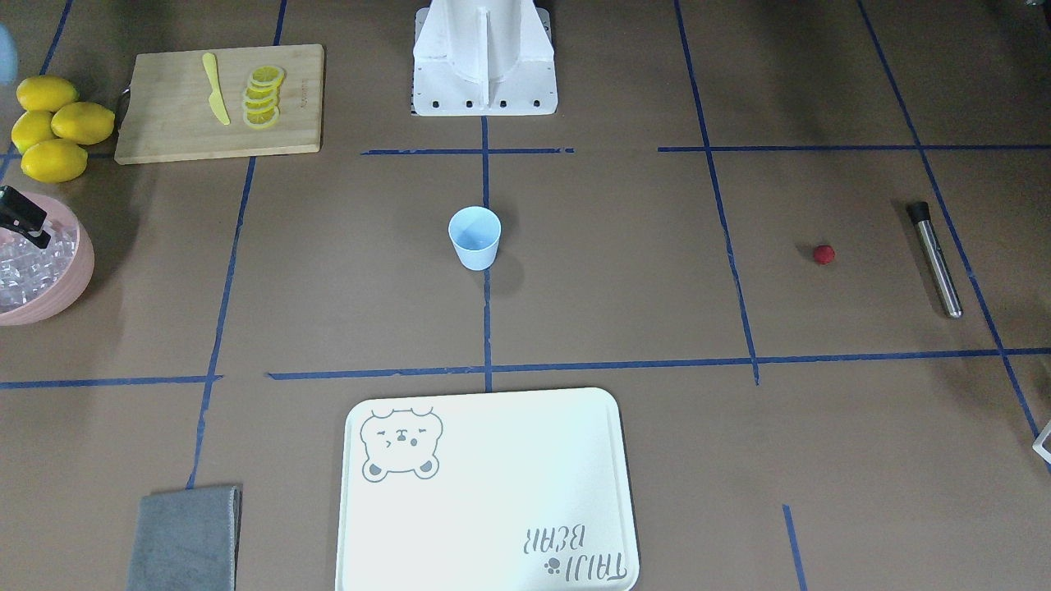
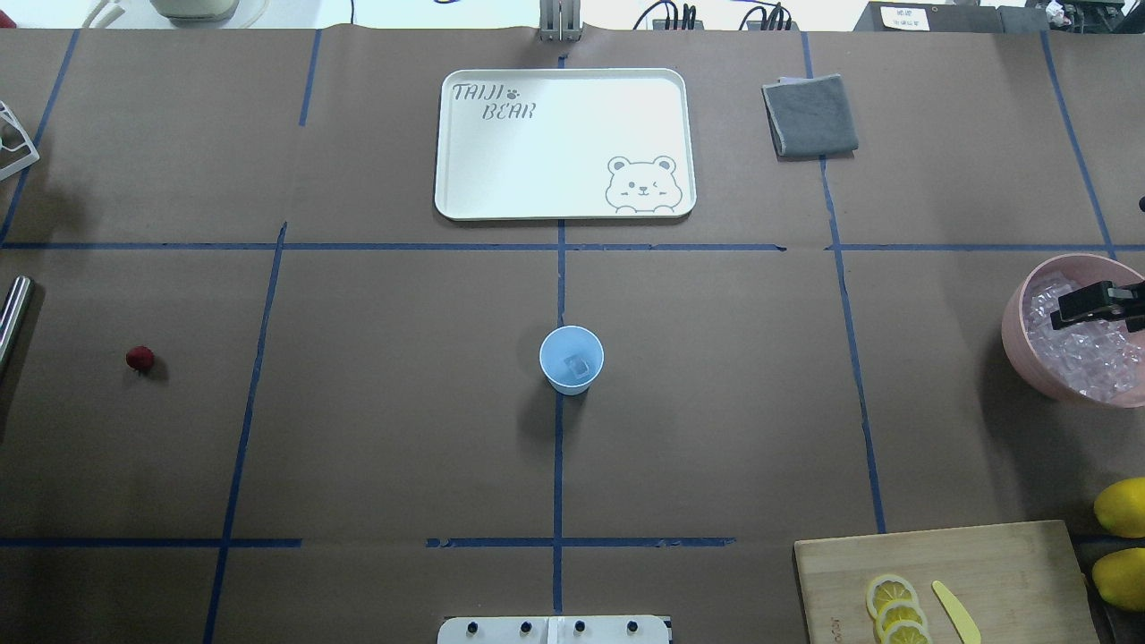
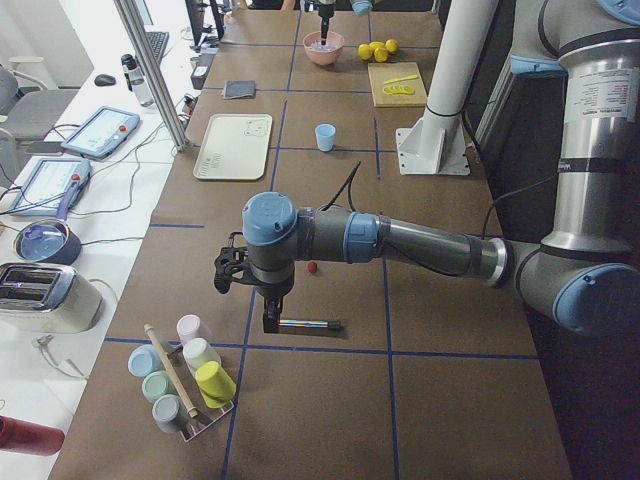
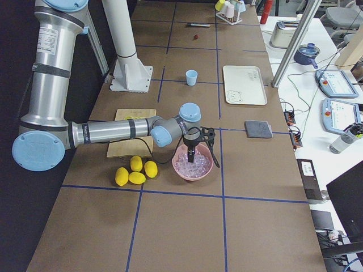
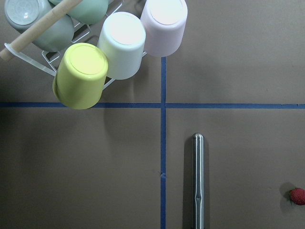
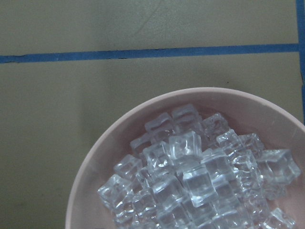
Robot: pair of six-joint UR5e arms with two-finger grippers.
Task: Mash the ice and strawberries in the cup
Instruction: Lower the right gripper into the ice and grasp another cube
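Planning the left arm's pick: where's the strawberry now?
Overhead view, far left: the strawberry sits near the metal rod, far from the central cup.

The brown table bears cup, strawberry, tray, cloth, cutting board, lemons, pink bowl, steel rod.

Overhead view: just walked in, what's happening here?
The right gripper is down in the pink bowl among the ice, seemingly going for a cube; it doesn't grip one yet. The cup at table centre holds one ice cube. The strawberry lies on the table, not yet in the cup, beside a metal rod. The left gripper hangs high above that rod.
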